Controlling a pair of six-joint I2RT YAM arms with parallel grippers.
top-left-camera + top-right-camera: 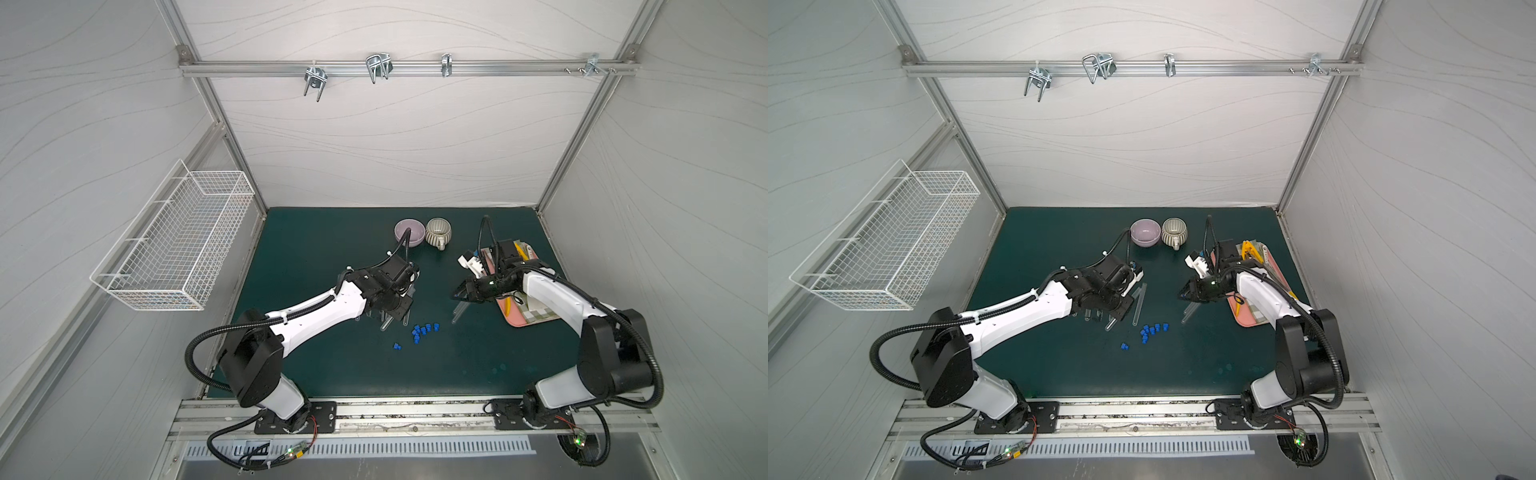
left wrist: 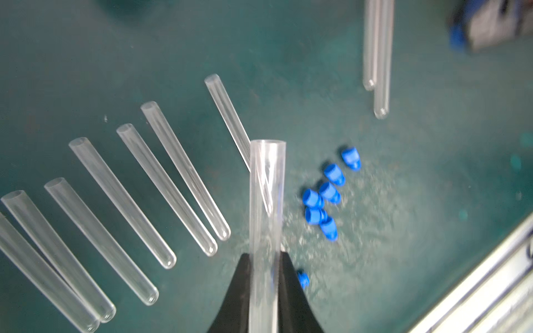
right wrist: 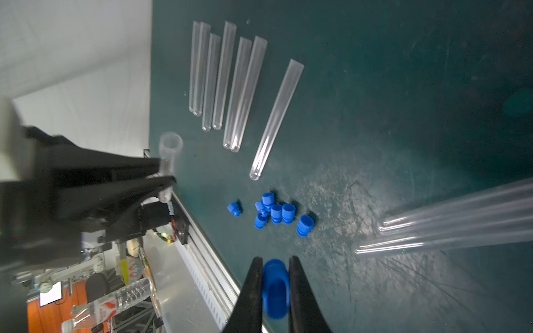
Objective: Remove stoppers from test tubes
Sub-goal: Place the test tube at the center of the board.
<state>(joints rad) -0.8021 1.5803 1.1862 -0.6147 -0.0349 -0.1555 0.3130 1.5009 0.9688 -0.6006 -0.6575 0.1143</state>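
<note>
Robotics laboratory test cell, shown by the silver aluminium-profile frame (image 1: 415, 68), white panel walls (image 1: 395, 145), dark green table mat (image 1: 332, 365) and clear plastic test tubes (image 2: 125, 203) lying on it.

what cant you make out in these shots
Held tube, left wrist view: rounded end cut off by the picture's edge, past the jaws.
Two tubes, right wrist view: far ends run off the edge, so capped or not is unknown.
Tray, top view: contents mostly covered by the right arm.
</note>
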